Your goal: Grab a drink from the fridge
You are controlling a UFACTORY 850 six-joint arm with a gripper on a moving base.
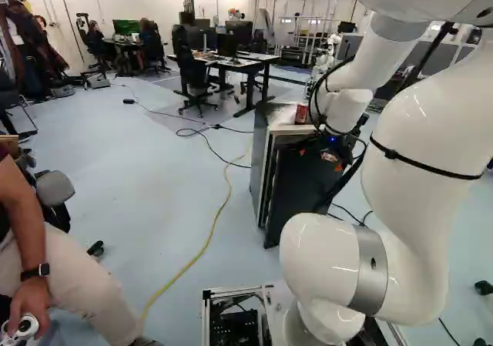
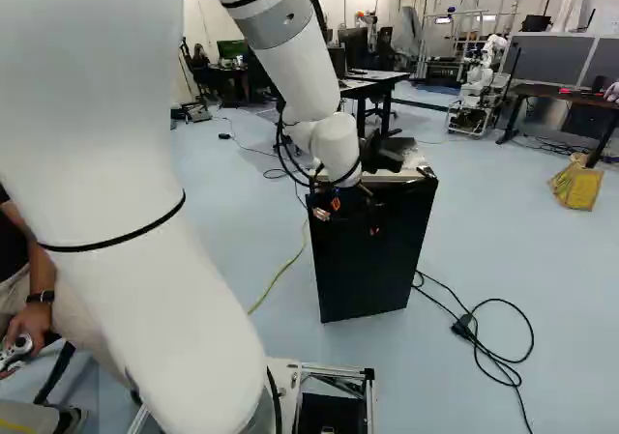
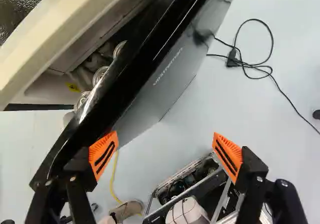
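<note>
the gripper [image 2: 348,219] stands wide, both orange pads well apart and nothing gripped between them. it is up by the top of the fridge [image 1: 261,157], at its black door [image 1: 296,192]. one finger is at the door's outer edge; whether it touches, i cannot tell. the door is ajar, and in the gap behind it three drinks [image 3: 100,75] show as round, shiny metal tops in a row, ahead of that finger and on the inner side of the door, outside the space between the fingers. one red can [image 1: 301,113] stands on top of the fridge

the pads are ribbed, each with two dark slots. the door's edge is glossy and rounded, its face flat and smooth; the fridge's rim [image 3: 55,39] is a pale cream band, its top silvery and crinkled

one yellow cable [image 1: 209,236] snakes over the floor beside the fridge, and a black cord [image 2: 503,361] lies looped on its other side. beyond the fridge are black-legged desks [image 1: 246,65], another robot [image 2: 476,84] and one yellow bag [image 2: 577,188]
</note>
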